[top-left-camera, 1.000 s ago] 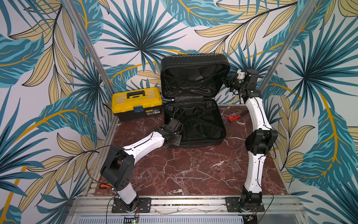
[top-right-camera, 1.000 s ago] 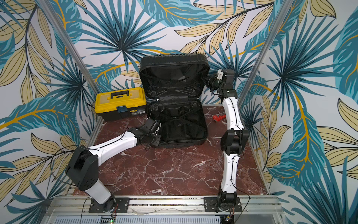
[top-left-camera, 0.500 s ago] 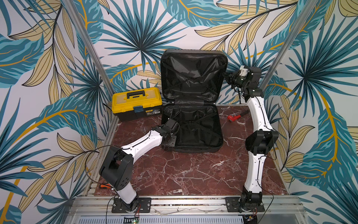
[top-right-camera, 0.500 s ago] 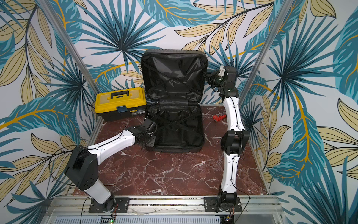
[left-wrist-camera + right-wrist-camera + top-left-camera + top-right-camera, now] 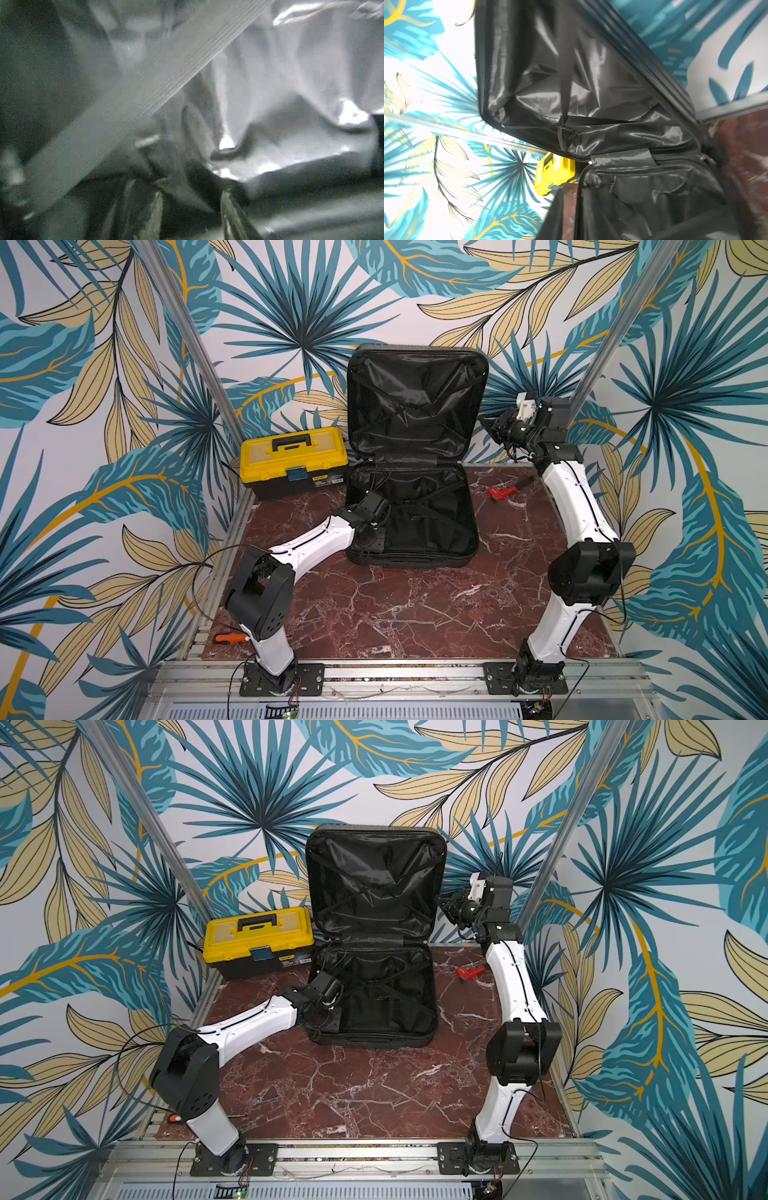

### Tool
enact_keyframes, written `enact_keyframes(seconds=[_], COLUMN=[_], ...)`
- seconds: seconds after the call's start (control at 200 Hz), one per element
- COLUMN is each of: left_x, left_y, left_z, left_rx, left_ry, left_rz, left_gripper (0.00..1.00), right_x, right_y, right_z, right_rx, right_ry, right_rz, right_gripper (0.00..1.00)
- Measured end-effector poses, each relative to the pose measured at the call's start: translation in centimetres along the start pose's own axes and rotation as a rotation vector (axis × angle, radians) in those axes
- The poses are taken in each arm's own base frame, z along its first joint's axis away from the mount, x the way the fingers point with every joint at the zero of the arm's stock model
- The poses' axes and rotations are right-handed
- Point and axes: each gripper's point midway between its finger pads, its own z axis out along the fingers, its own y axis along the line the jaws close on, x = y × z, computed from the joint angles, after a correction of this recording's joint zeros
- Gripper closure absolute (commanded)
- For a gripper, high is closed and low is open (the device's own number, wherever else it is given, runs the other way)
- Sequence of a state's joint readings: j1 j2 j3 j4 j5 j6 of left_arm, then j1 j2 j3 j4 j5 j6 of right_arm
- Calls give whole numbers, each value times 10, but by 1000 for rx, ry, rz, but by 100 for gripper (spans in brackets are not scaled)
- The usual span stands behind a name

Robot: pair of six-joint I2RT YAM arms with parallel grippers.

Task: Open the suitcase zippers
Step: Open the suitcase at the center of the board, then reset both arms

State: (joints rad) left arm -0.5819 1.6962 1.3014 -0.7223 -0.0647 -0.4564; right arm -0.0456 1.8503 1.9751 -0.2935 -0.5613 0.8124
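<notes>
left fingers apart, right arm high

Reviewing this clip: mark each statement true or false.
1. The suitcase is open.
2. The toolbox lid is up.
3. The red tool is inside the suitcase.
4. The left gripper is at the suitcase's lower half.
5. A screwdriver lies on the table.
1. True: the large black hard-shell suitcase is open, with its lid upright against the back wall.
2. False: the yellow-and-black plastic toolbox is shut.
3. False: the red-handled tool lies on the maroon marble table, beside the suitcase.
4. True: the left gripper is at the lower shell's near corner.
5. True: an orange-handled screwdriver lies at the table's front edge.
</notes>
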Motion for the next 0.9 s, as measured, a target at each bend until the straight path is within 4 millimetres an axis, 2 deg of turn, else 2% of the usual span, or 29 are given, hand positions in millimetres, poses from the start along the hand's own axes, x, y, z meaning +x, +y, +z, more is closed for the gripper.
enact_keyframes(seconds=[0.06, 0.08, 0.105, 0.115, 0.14, 0.15, 0.225, 0.3, 0.38, 0.466, 0.521, 0.561, 0.611, 0.686, 0.776, 0.901], left_x=[-13, -18, -27, -30, -38, -41, -61, -76, -88, -93, -93, -90, -87, -77, -64, -42], left_y=[-3, -4, -5, -6, -7, -7, -5, 9, 40, 78, 104, 120, 143, 185, 229, 259], left_z=[-20, -29, -43, -48, -61, -66, -107, -146, -178, -193, -192, -184, -168, -139, -104, -60], left_rx=[20, 27, 39, 41, 52, 54, 81, 97, 55, -70, -165, -217, -261, -313, -361, -357], left_ry=[-59, -86, -125, -141, -179, -196, -320, -437, -572, -688, -746, -764, -759, -713, -645, -588], left_rz=[2, 9, 20, 15, 25, 20, 14, -18, -77, -150, -190, -205, -213, -244, -270, -287], left_gripper=[31, 26, 20, 16, 2, 0, 1, 1, 1, 1, 1, 1, 1, 1, 1, 1], right_x=[2, 3, 5, 6, 7, 8, 15, 27, 46, 57, 57, 57, 60, 73, 101, 147], right_y=[6, 8, 9, 10, 10, 11, 9, 6, 0, -17, -32, -43, -61, -90, -143, -216], right_z=[-14, -18, -23, -25, -30, -31, -45, -63, -87, -121, -140, -151, -161, -164, -165, -170], right_rx=[14, 22, 37, 40, 59, 67, 147, 230, 302, 396, 464, 505, 555, 603, 689, 792], right_ry=[-21, -26, -31, -33, -41, -44, -66, -93, -123, -189, -262, -310, -357, -389, -390, -343], right_rz=[-54, -66, -80, -88, -109, -116, -177, -239, -286, -317, -333, -349, -392, -470, -558, -644], right_gripper=[31, 23, 4, 1, 0, 1, 1, 1, 1, 1, 1, 0, 1, 1, 0, 0])
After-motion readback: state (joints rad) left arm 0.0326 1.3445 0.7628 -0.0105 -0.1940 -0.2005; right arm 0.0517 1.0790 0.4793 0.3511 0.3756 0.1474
